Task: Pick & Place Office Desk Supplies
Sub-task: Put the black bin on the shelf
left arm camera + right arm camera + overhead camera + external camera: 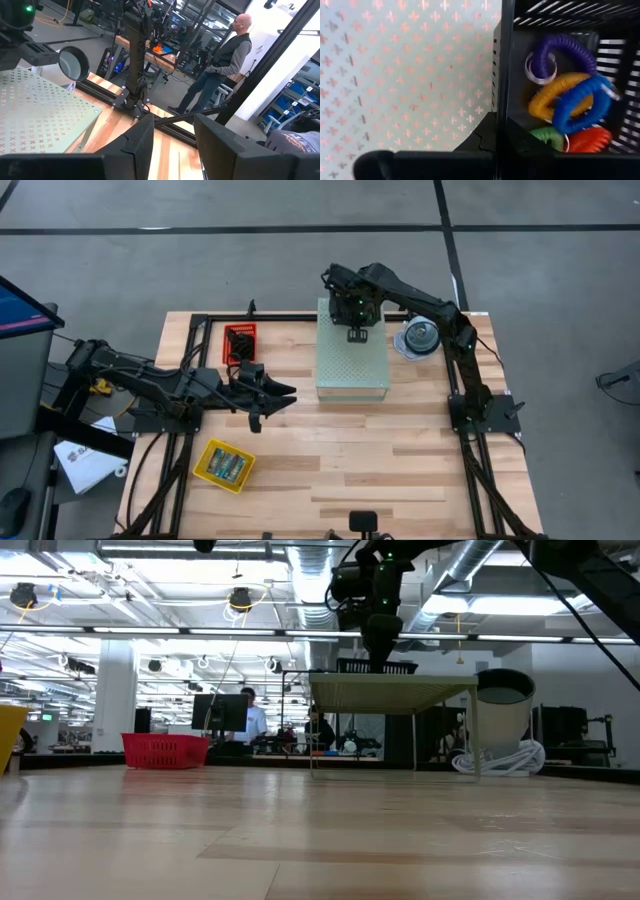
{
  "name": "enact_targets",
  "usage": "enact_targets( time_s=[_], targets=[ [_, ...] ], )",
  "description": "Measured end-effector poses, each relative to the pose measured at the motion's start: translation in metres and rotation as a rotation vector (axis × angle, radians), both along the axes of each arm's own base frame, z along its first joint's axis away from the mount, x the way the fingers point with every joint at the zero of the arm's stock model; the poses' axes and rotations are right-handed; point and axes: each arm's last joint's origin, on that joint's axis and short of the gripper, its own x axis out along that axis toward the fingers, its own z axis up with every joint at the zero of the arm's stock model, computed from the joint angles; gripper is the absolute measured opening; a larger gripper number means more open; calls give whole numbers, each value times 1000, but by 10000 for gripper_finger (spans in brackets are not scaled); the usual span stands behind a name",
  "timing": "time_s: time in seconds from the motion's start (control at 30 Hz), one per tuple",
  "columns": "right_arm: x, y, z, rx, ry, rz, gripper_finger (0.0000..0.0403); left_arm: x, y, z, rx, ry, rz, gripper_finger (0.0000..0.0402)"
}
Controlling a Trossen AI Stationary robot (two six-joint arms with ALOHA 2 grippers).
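A small black mesh basket (560, 20) holds coiled elastic loops: purple (562, 50), orange (552, 97), blue (582, 105), green (547, 136) and red-orange (590, 140). My right gripper (358, 332) is shut on this basket over the pale green perforated box (350, 365). In the low view the basket (375, 666) sits level at the box's top (390, 682). My left gripper (275, 402) is open and hovers over bare table left of the box; its fingers (142, 137) touch nothing. My right gripper (501, 137) pinches the basket's side wall (504, 85), one finger inside and one outside, coming from above and pointing down. The basket stays upright and level over the perforated box's top (410, 75). Whether it rests there or hangs just above, I cannot tell.
A red basket (240, 340) with black clips stands near the far left corner. A yellow box (224, 465) with green-blue packets lies near the left front. The whitish open container (420, 337) stands right of the green box. A person (225, 65) stands beyond the table.
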Motion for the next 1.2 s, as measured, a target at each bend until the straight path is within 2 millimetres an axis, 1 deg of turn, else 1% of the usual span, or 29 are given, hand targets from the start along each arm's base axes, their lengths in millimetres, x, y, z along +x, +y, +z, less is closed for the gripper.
enact_targets(
  time_s=[0.33,0.7,1.07,1.2],
  targets=[
    [-3,1,-1,30,29,14,2,0,0,0,-1,0,-1,136],
    [-1,1,-1,-12,30,1,63,0,-2,0,-4,0,-19,136],
    [-2,1,-1,-16,27,-48,104,0,-2,0,1,0,-19,136],
    [0,4,-1,-14,24,-54,121,0,-2,0,2,1,-19,136]
  ],
)
